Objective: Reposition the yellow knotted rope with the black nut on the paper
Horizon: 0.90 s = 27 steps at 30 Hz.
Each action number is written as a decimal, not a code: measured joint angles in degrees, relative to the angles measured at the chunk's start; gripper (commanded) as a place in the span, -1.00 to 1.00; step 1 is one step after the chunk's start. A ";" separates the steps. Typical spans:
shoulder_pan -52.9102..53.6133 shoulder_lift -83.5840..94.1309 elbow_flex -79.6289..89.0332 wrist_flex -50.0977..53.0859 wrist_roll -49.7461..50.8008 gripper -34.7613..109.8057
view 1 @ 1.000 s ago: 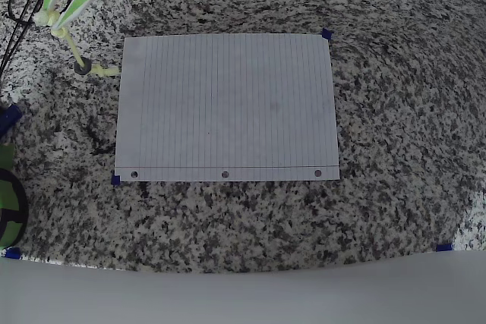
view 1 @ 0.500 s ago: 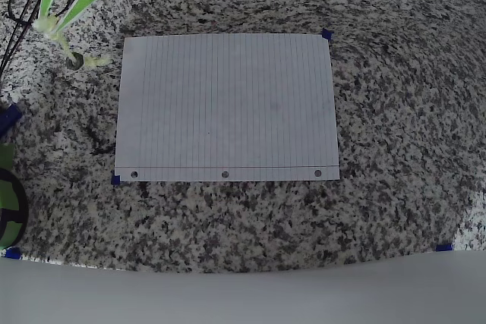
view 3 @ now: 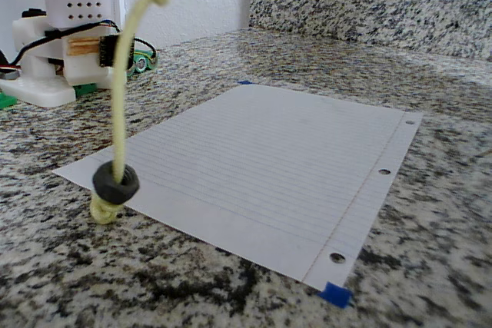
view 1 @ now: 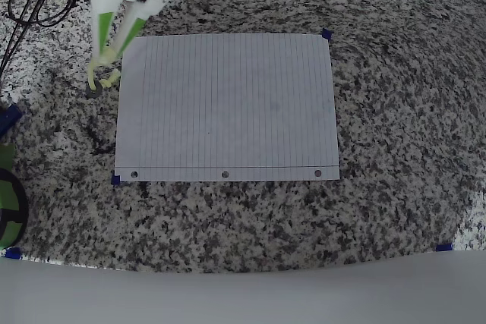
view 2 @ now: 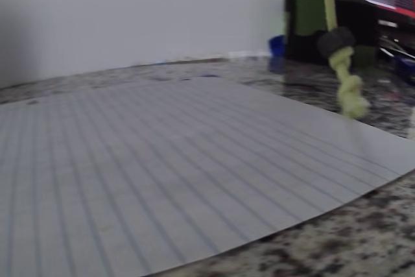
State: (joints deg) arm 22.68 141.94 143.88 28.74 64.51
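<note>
The white lined paper [view 1: 228, 104] lies flat on the granite counter, its punched holes along the near edge in the overhead view. My gripper [view 1: 106, 57] hovers just off the sheet's left edge, shut on the yellow knotted rope [view 1: 104, 77]. The rope [view 3: 123, 90] hangs almost straight down in the fixed view, its upper knot near the top of the picture. The black nut [view 3: 116, 183] rests on the lower knot, which touches the counter beside the paper's [view 3: 261, 159] corner. In the wrist view the nut [view 2: 335, 42] and knot dangle at the right, above the sheet [view 2: 162, 160].
Black cables [view 1: 34, 5] loop at the counter's top left. A green and black object [view 1: 7, 202] sits at the left edge. Blue tape bits [view 1: 326, 34] mark the sheet's corners. The white arm base [view 3: 69, 28] stands behind the rope.
My gripper has swung right and toward the paper's left edge, taking the rope along. The rope's low end with the nut has shifted from the bare counter to beside the sheet.
</note>
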 measured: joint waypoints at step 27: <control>-30.06 22.50 18.37 13.54 1.93 -0.52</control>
State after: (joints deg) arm -7.38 164.44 162.25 42.28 66.45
